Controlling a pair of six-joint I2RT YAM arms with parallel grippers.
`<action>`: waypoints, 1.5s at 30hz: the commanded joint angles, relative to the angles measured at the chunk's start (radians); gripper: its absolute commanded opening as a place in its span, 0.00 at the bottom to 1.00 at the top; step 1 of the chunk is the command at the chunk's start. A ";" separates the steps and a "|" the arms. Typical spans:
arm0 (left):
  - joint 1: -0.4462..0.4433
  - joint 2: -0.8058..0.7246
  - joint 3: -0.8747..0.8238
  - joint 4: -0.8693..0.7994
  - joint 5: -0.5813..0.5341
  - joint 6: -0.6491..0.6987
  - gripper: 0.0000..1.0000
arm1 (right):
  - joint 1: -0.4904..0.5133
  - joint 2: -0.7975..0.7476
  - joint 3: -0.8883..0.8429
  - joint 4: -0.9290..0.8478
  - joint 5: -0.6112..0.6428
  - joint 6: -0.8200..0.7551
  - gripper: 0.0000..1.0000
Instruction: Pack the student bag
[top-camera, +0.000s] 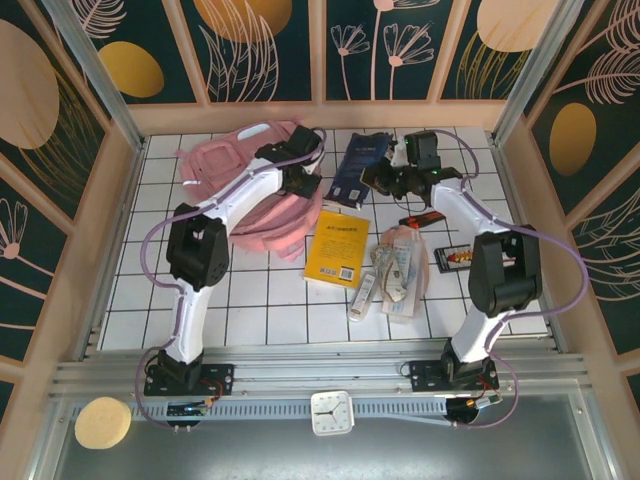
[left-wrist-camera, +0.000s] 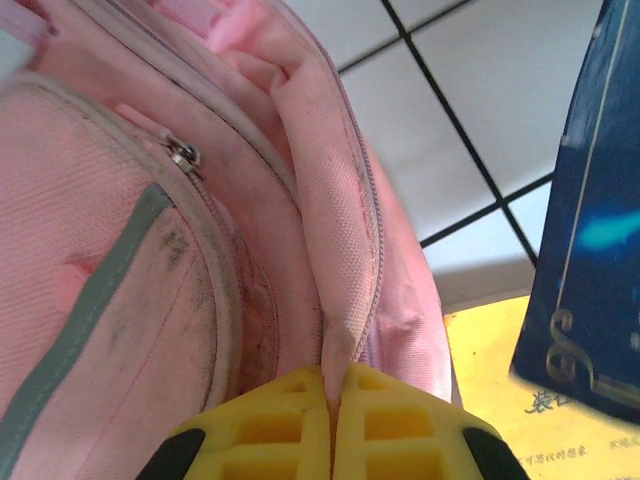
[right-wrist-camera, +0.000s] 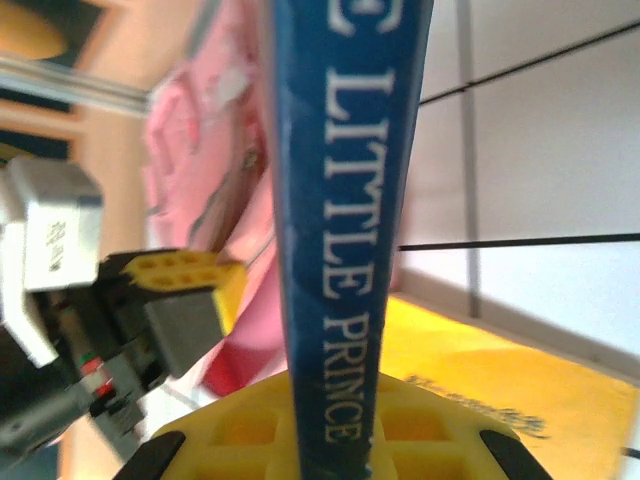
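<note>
The student bag (top-camera: 222, 160), a large soft pink fabric backpack, lies at the far left of the white gridded tabletop (top-camera: 270, 315), just beside a flat yellow paperback book (top-camera: 337, 248). The left end effector (left-wrist-camera: 333, 385) is clamped on the pink fabric edge of the bag's open mouth. The right end effector (right-wrist-camera: 330, 400) grips a thin dark blue book (right-wrist-camera: 335, 150) lettered "LITTLE PRINCE", held on edge near that mouth. A small clear plastic pouch of stationery (top-camera: 400, 265) lies right of the yellow book.

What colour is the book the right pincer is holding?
Dark blue book, white spine lettering; clearest in the right wrist view.
</note>
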 joint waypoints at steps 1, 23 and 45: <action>0.003 -0.091 0.049 -0.063 -0.003 -0.028 0.00 | -0.007 -0.076 0.016 0.072 -0.169 0.029 0.00; 0.028 -0.241 0.124 -0.135 -0.014 -0.035 0.00 | 0.226 0.070 -0.116 0.304 -0.510 0.239 0.00; -0.018 -0.210 0.223 -0.168 0.112 -0.092 0.00 | 0.297 0.487 0.126 0.898 -0.110 0.669 0.00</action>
